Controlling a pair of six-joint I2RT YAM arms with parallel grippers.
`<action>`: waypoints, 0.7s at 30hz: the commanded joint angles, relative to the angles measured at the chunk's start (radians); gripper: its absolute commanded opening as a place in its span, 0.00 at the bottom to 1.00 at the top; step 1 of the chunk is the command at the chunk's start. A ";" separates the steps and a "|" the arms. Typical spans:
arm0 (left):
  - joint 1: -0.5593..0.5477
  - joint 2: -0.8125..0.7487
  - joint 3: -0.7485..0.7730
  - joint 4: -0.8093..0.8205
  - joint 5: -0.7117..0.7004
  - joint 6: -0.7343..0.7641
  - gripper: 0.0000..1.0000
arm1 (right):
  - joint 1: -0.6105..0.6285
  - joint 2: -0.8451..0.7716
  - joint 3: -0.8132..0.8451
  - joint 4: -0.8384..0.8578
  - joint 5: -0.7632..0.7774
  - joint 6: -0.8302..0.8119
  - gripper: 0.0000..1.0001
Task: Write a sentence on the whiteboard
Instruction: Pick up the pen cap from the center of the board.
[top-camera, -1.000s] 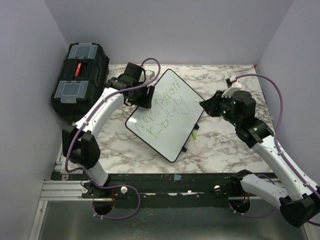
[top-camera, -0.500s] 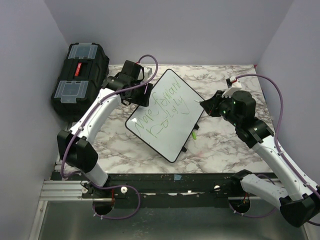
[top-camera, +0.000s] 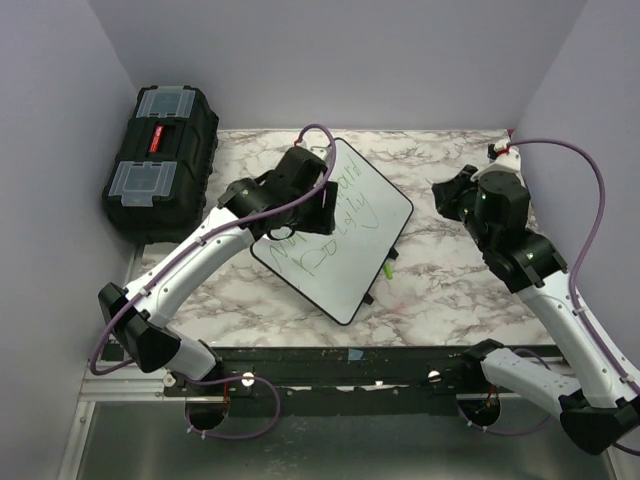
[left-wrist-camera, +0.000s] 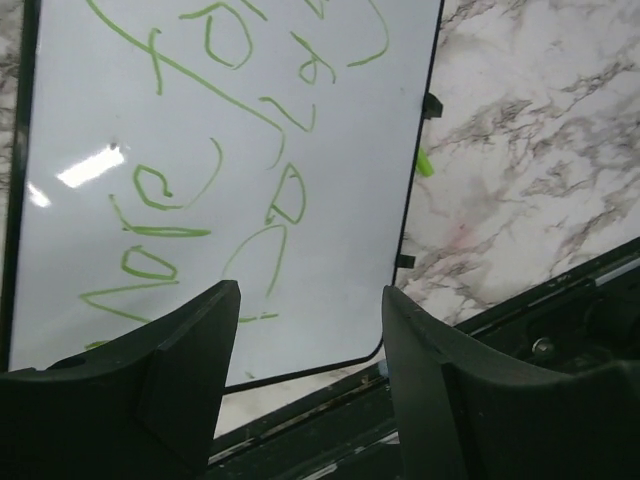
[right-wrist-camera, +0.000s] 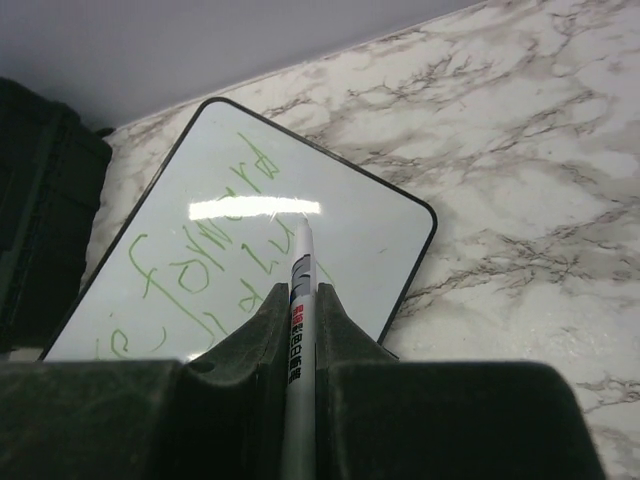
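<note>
whiteboard (top-camera: 355, 275): lying skewed in the middle of the marble table (top-camera: 450, 280), not shifting.
sentence (left-wrist-camera: 200, 150): two green lines sitting on its face; reading as finished to me.
left gripper (left-wrist-camera: 310, 300): swinging in over the writing; fingers standing moderately apart, holding nothing.
right gripper (right-wrist-camera: 300, 297): backing off to the far right; fingers clamping the marker (right-wrist-camera: 301, 265), tip clear of the board.
meaning: you're likely wrapping up the writing.

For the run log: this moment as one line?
left gripper open above whiteboard | right gripper shut on marker, beside whiteboard | sentence green, two lines
</note>
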 joint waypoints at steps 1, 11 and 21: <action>-0.101 0.018 0.005 0.022 -0.102 -0.261 0.59 | 0.001 -0.014 0.052 -0.091 0.137 0.028 0.01; -0.222 0.182 -0.019 0.193 -0.039 -0.524 0.49 | 0.001 -0.057 0.066 -0.185 0.195 0.077 0.01; -0.311 0.422 0.106 0.222 -0.124 -0.677 0.37 | 0.001 -0.111 0.100 -0.254 0.185 0.059 0.01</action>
